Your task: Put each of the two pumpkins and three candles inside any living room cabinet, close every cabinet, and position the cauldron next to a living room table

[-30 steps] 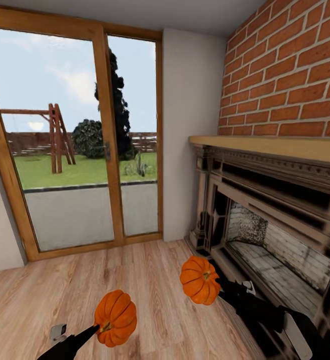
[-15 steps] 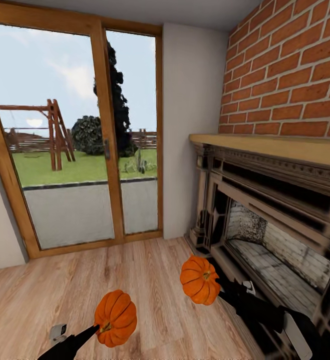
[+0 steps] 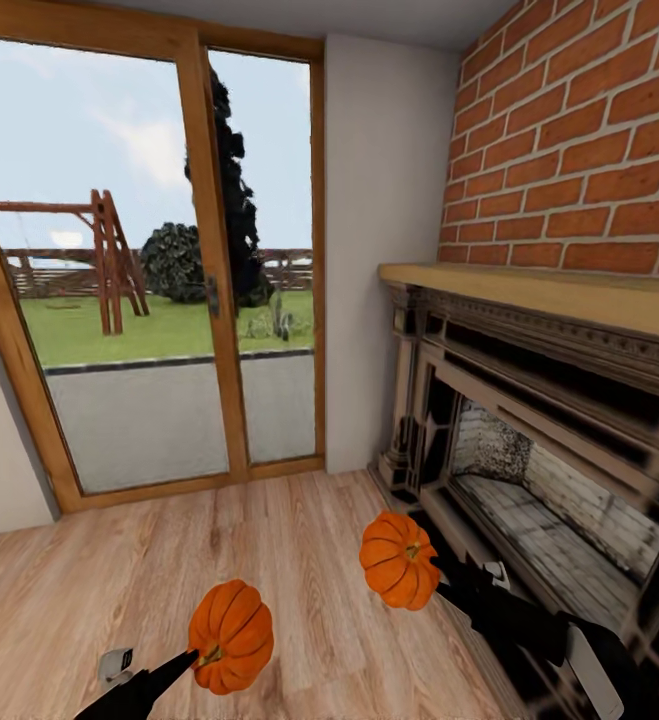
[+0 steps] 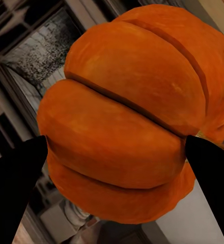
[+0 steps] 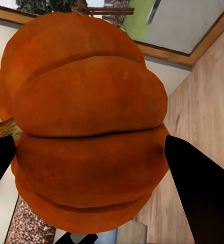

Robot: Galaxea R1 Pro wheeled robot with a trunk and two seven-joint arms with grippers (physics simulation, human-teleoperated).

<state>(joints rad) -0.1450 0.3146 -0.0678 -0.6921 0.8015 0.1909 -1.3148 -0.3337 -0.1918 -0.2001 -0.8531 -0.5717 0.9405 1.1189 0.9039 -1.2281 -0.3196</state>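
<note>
I carry two orange ribbed pumpkins above the wood plank floor. One pumpkin [image 3: 231, 635] hangs low at the left, with my left gripper [image 3: 204, 655] shut on it. In the left wrist view that pumpkin [image 4: 127, 112] sits between the two black fingers [image 4: 15, 188]. The other pumpkin [image 3: 399, 560] is held further right, near the fireplace, by my right gripper [image 3: 431, 580], which is shut on it. The right wrist view has this pumpkin [image 5: 86, 122] clamped between dark fingers [image 5: 198, 188]. Candles, cabinet, cauldron and table are out of view.
An ornate stone fireplace [image 3: 539, 440] with a wooden mantel stands at the right under a red brick chimney [image 3: 579, 150]. A wood-framed glass patio door [image 3: 169, 280] closes the far wall, with a garden behind. Plank floor [image 3: 299, 560] stretches ahead.
The room view has slid slightly up, so the camera has moved. Both pumpkins keep their places in my grippers.
</note>
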